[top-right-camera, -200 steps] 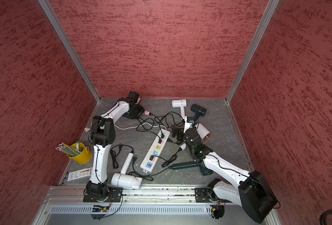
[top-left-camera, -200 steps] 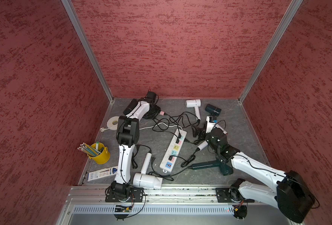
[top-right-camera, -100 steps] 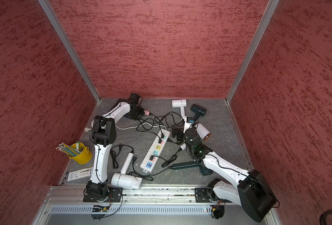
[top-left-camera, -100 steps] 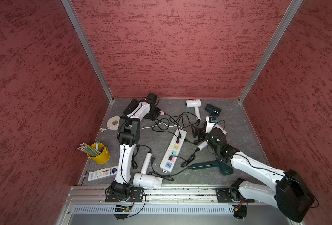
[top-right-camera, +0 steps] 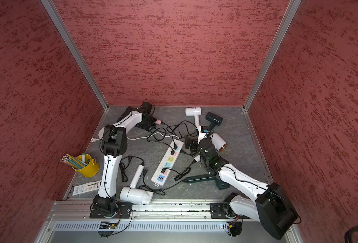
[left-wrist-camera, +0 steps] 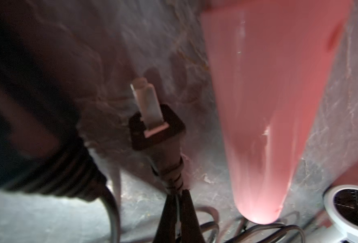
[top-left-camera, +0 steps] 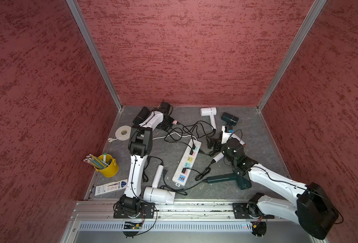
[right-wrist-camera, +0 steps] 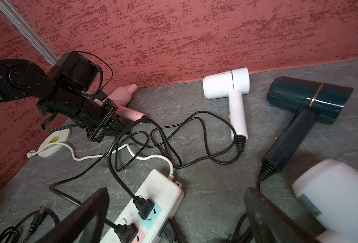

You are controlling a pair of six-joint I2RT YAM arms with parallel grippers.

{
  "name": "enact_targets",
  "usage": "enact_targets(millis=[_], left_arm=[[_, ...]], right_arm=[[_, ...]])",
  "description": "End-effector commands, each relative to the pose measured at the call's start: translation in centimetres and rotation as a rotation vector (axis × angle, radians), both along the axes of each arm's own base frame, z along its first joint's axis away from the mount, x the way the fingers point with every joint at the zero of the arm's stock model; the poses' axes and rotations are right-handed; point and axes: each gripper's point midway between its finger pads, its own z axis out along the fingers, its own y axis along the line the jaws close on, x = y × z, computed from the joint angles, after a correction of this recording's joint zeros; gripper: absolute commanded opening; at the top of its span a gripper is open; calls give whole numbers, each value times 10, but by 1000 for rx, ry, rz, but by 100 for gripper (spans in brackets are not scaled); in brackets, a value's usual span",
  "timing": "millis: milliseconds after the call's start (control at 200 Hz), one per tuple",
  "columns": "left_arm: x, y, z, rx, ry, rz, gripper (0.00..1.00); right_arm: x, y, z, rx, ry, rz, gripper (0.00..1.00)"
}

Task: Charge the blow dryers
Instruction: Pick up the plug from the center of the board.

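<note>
while working down from big to small, start at the grey table (top-left-camera: 258, 134): 7 blow dryers (top-left-camera: 157, 194) scattered across it, cords looped over one another, with the white power strip (top-left-camera: 186, 166) lying in the middle and several sockets already filled. at the back left, beside the pink dryer (left-wrist-camera: 268, 105), find the left claw (left-wrist-camera: 179, 192) pinched narrow on a black cord (left-wrist-camera: 175, 185) just behind its plug (left-wrist-camera: 157, 128), prongs free. just beside the strip's far end, see the right claw (right-wrist-camera: 176, 190) spread wide, holding nothing.

likely trouble: gripped by the cord rather than the body, could swivel and miss the slots; tangled among other loops, could drag a dryer or tug a seated plug out; pressed into an unbraced strip, could shove it aside.

no brand readable; only a small blue-green label (right-wrist-camera: 309, 205) on the near white dryer (right-wrist-camera: 338, 189) and a printed flat box (top-left-camera: 110, 187) beside the yellow bucket (top-left-camera: 108, 168), both too blurred to read.
</note>
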Motion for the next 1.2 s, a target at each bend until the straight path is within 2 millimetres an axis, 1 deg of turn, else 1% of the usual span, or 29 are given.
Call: enact_targets(millis=[0,100,270,576,781,832,972,1097,1192], left_arm=[[8,-15,9,-18,-34,-34,0],[15,-23,31,-28,-86,-46,0],[24,-38,77,-38,-195,-81,0],[21,-62,134,-38,-334,-139,0],[33,-75,183,-70,-466,-178,0],[34,-81,194,-89,-494,-193,0],[31,-96,225,-115,-572,-232,0],[25,-110,250,-133,-628,-263,0],[16,-124,267,-145,-660,-293,0]], right_arm=[[4,3,11,15,-16,4,100],[5,3,11,14,-16,1,100],[5,2,11,12,-17,-4,100],[5,-3,11,10,-16,-29,100],[7,-9,10,4,-15,-66,100],[7,-12,9,-2,-14,-80,100],[7,-17,10,-4,-19,-107,100],[8,-20,10,0,-18,-114,100],[8,-23,10,5,-14,-110,100]])
